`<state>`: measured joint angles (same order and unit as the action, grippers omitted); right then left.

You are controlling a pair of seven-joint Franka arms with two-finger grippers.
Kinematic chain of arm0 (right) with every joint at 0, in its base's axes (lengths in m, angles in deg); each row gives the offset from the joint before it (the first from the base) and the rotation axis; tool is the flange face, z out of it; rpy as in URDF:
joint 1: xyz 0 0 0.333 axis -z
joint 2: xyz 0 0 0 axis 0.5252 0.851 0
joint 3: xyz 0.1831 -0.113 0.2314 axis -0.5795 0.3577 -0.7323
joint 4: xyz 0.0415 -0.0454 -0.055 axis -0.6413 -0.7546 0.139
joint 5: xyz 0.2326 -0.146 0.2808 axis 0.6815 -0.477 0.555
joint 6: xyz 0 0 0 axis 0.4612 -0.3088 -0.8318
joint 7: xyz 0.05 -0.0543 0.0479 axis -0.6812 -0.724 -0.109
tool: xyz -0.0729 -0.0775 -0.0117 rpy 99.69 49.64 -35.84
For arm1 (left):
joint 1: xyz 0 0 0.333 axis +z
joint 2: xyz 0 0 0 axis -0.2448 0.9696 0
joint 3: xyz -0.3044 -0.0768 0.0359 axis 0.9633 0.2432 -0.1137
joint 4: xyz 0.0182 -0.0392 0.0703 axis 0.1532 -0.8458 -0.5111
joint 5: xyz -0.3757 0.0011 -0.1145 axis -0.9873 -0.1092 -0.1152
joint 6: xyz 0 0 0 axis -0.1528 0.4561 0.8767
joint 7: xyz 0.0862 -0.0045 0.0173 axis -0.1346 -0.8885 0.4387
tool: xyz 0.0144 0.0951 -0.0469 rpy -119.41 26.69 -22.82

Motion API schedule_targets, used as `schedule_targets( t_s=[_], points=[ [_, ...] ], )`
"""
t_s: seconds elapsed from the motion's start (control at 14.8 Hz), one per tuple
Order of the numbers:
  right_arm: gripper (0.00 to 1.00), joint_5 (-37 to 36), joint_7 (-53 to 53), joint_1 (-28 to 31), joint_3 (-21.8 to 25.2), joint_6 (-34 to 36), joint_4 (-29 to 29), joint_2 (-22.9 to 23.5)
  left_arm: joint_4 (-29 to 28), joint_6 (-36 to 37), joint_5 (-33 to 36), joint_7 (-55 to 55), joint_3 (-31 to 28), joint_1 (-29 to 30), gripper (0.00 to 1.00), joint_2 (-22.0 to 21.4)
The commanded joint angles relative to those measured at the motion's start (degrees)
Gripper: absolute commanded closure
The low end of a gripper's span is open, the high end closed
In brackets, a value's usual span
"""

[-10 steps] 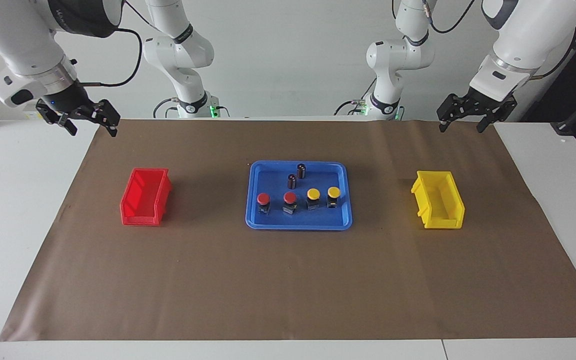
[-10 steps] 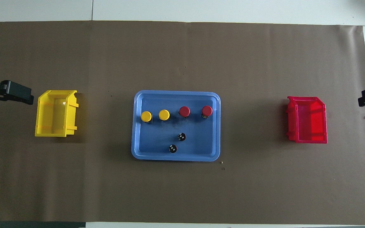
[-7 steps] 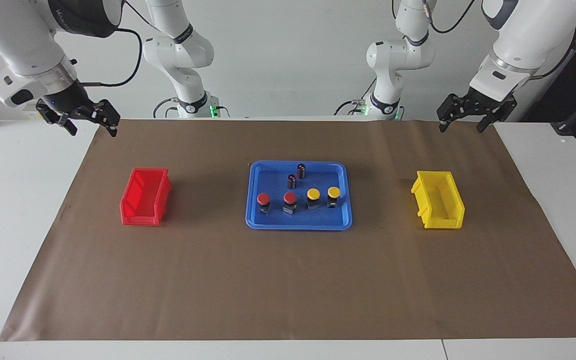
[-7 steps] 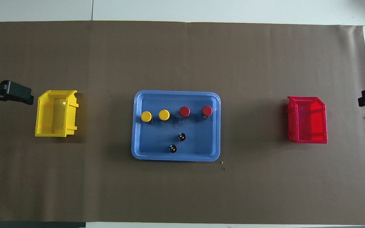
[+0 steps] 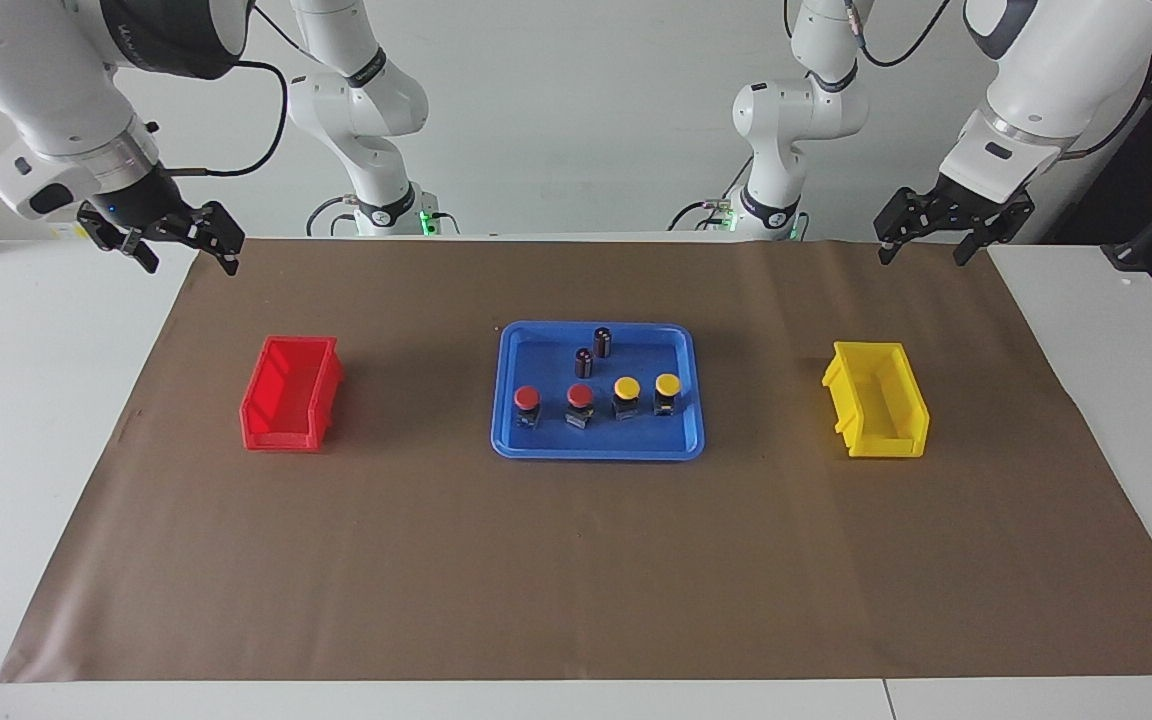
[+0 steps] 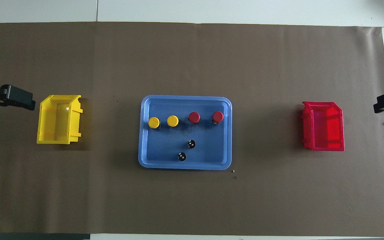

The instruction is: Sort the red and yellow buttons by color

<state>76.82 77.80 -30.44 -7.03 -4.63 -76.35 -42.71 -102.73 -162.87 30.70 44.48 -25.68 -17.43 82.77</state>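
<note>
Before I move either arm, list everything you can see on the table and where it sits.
blue tray: one, blue, mid-table on the brown paper.
red buttons: two, red caps, in the tray, toward the right arm's end of the row.
yellow buttons: two, yellow caps, same row, toward the left arm's end.
dark cylinders: two, capless, in the tray, nearer the robots than the buttons.
red bin: one, empty, right arm's end.
yellow bin: one, empty, left arm's end.
left pincer: open, raised, waiting.
right pincer: open, raised.

Two dark cylinders (image 5: 593, 352) (upright) stand in the blue tray (image 5: 536, 448).
</note>
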Motion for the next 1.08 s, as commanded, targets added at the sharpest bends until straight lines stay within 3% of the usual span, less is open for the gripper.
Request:
schedule_targets(
  t_s=[0.0,0.14,0.34,0.41,0.54,0.61,0.81,1.01],
  points=[
    [0.0,0.0,-0.97,-1.15,-1.58,0.18,1.43,0.05,-1.78,0.41,-1.02,-0.59,0.09,0.8,0.0,-1.67],
    [0.0,0.35,0.08,-1.24,-3.77,0.1,3.97,2.06,-1.78,0.41,-1.02,-0.59,0.09,0.8,0.0,-1.67],
    [0.0,0.18,13.92,-1.15,-14.12,-0.69,9.16,8.37,-1.78,0.32,-1.02,-0.59,0.09,0.8,0.0,-1.67],
    [0.0,0.0,18.24,-1.24,-18.24,-2.87,10.74,11.18,-1.78,0.41,-1.02,-0.59,0.09,0.8,0.0,-1.67],
    [0.0,-0.7,27.72,-3.33,-22.23,-9.97,11.11,15.85,-1.78,0.41,-1.02,-0.59,0.09,0.8,0.0,-1.67],
    [0.0,-0.71,31.77,-6.74,-22.24,-15.23,10.15,17.43,-1.78,0.41,-1.02,-0.59,0.09,0.8,0.0,-1.67],
    [0.0,-3.5,38.92,-12.48,-22.06,-28.61,-2.12,18.59,-1.78,0.41,-1.02,-0.59,0.09,0.8,0.0,-1.67],
    [0.0,-4.84,39.11,-12.23,-22.24,-34.96,-9.09,18.33,-1.78,0.32,-0.94,-0.59,0.09,0.8,0.0,-1.67]
  ],
)
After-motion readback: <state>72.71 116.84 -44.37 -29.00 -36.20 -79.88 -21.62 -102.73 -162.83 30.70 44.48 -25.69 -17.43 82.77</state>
